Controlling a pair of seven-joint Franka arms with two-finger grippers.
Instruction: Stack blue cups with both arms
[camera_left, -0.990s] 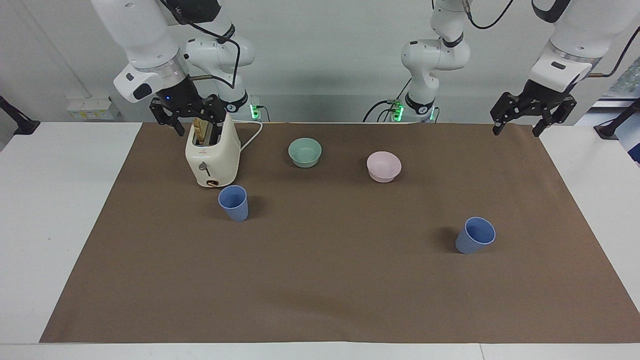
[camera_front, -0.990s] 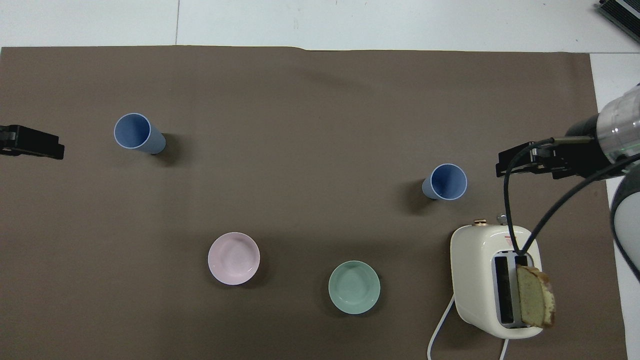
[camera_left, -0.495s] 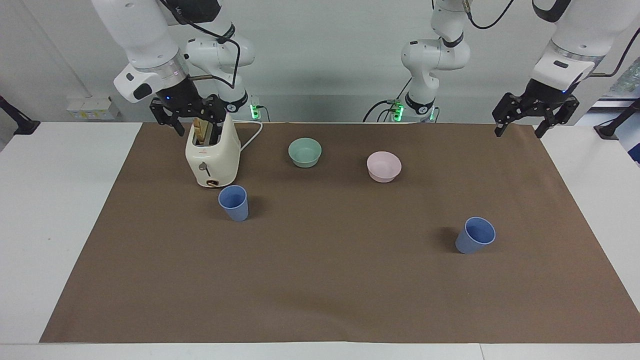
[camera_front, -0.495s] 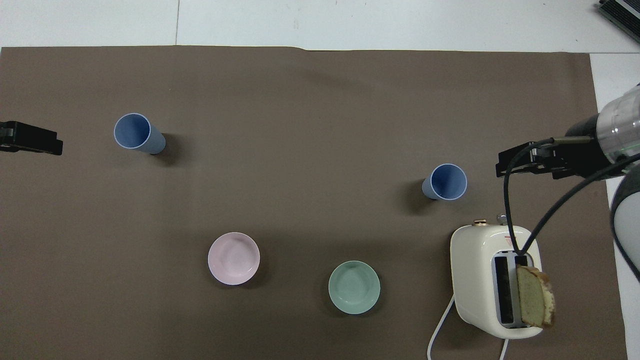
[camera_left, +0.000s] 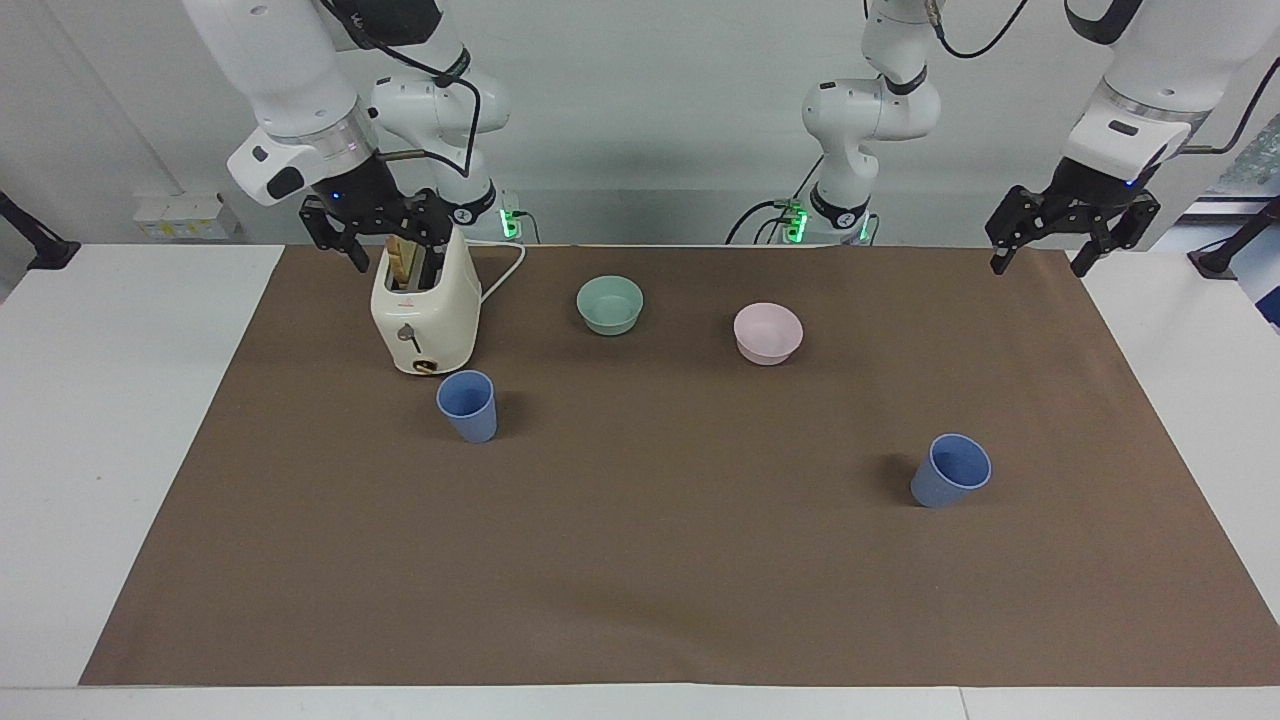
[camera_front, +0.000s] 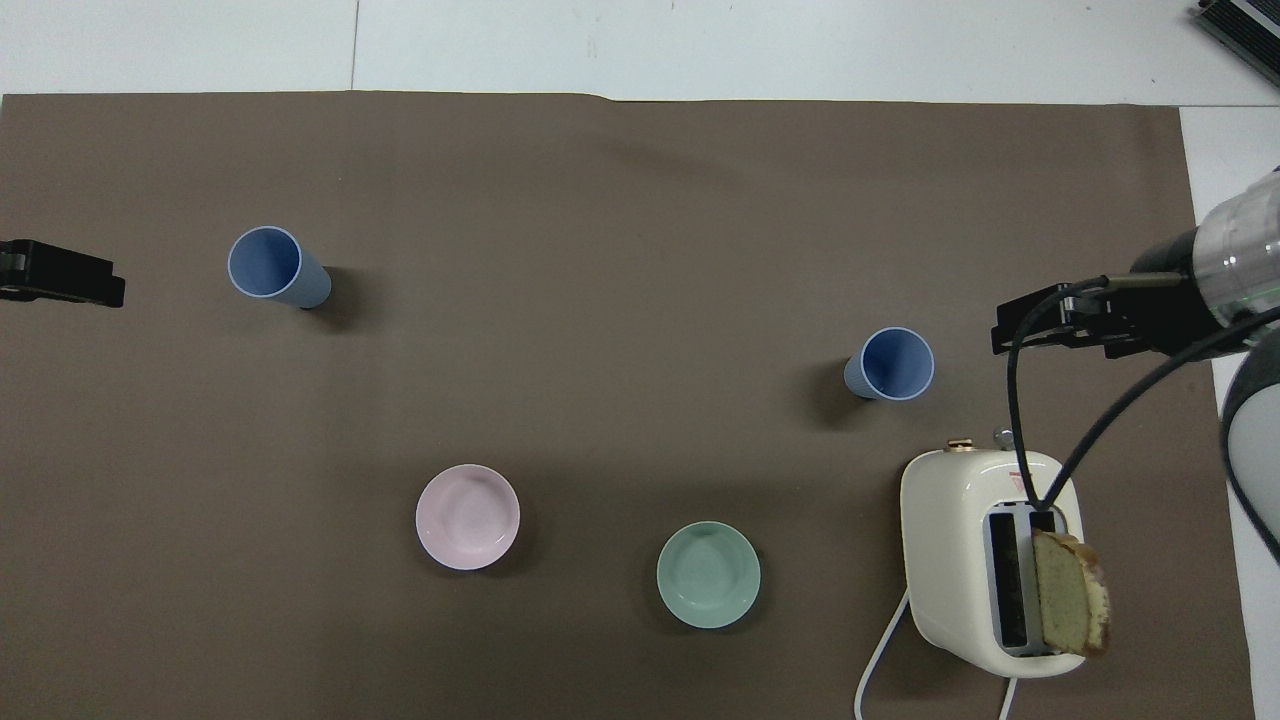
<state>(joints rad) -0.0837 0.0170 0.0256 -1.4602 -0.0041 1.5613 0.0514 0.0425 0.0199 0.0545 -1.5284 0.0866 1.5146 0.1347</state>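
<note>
The left gripper (camera_left: 1072, 245) hovers, fingers spread, over the mat's (camera_left: 650, 560) corner. The right gripper (camera_left: 375, 238), fingers apart, hovers unchanged above the toaster (camera_left: 425, 310). Both cups stand upright, mouths up: one blue cup (camera_left: 467, 405) just beside the toaster, the other blue cup (camera_left: 950, 470) toward the left arm's end.

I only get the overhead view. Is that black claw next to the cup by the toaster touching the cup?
Observer: No. The right end effector is up in the air, much higher than the top of the toaster, well above the blue cup.
Operator: Is it open?
Observer: Yes, its fingers are spread apart with nothing between them.
Operator: What about the claw at the other end?
Observer: The left end effector is open too. It hangs high over the edge of the mat, nowhere near touching the other blue cup.
</note>
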